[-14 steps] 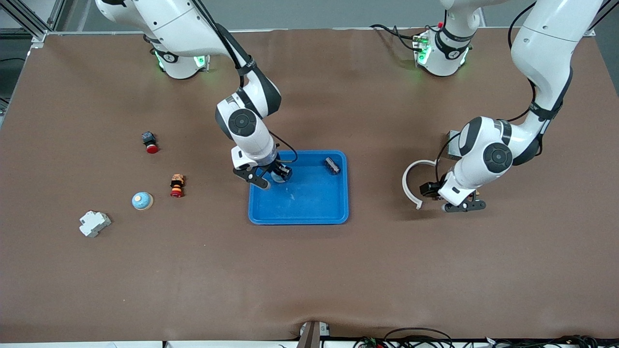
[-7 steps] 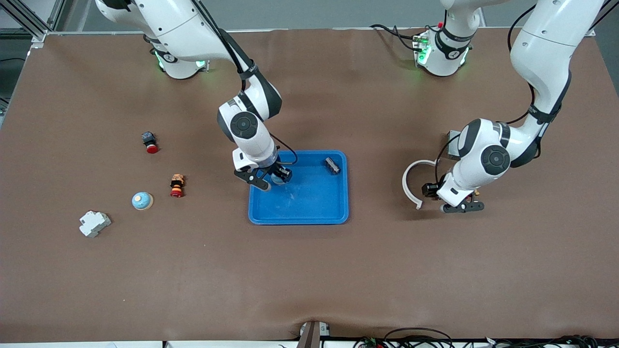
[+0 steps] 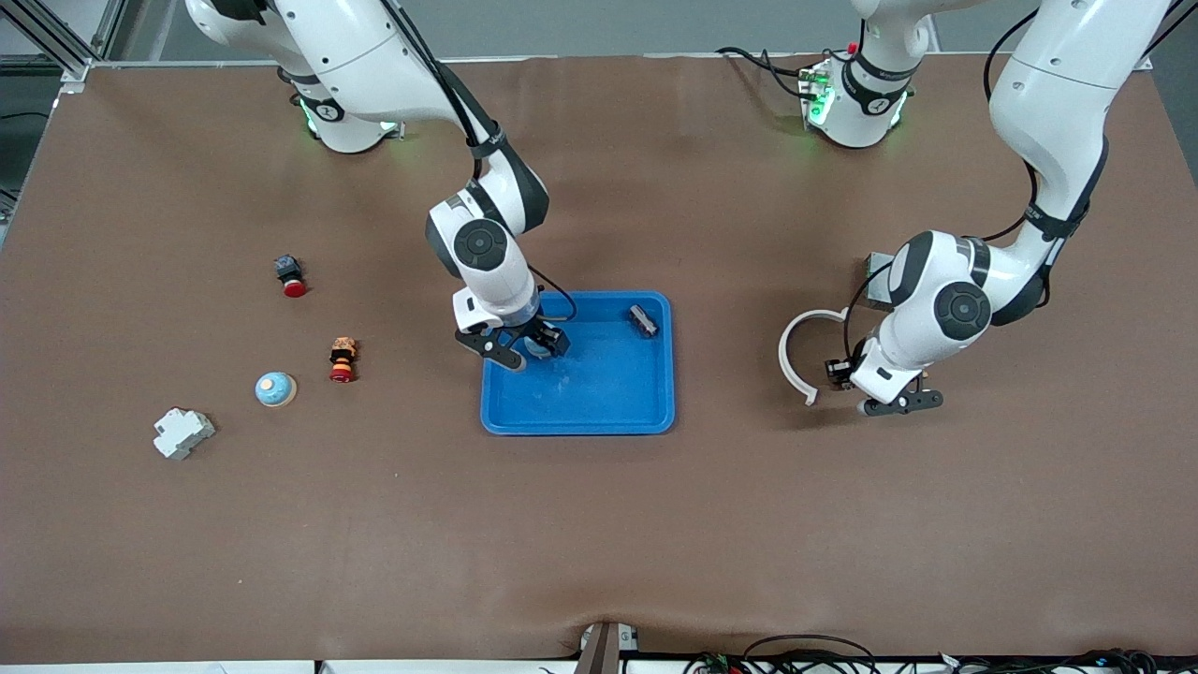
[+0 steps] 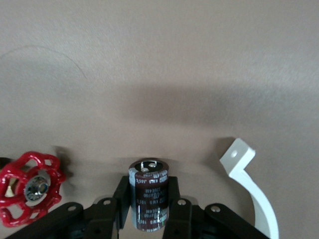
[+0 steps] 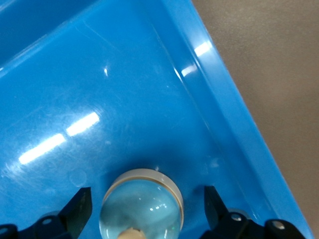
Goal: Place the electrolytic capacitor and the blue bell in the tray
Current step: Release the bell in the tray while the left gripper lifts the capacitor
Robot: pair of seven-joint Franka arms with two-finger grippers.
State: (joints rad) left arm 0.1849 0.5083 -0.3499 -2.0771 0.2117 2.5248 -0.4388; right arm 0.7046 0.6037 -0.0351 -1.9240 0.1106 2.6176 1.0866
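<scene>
The bright blue tray (image 3: 599, 384) lies mid-table. A pale blue bell (image 3: 537, 348) on a tan base sits on the tray floor in the corner toward the right arm's end. It shows clearly in the right wrist view (image 5: 142, 209), on the tray (image 5: 124, 89). My right gripper (image 3: 526, 347) (image 5: 147, 199) is open around it, with its fingers clear of the bell. My left gripper (image 3: 875, 391) (image 4: 148, 191) is shut on the dark maroon electrolytic capacitor (image 4: 148, 199). It holds it low over the table, toward the left arm's end.
A small dark part (image 3: 642, 320) lies in the tray. A white curved bracket (image 3: 796, 360) and a red handwheel (image 4: 30, 186) are beside the left gripper. A grey box (image 3: 875, 281) is partly hidden. A second blue bell (image 3: 275, 388), two red-capped parts (image 3: 290, 275) (image 3: 343, 360) and a white block (image 3: 183, 432) lie toward the right arm's end.
The right gripper has shifted slightly farther over the tray, around the bell. The left gripper with the capacitor has barely moved.
</scene>
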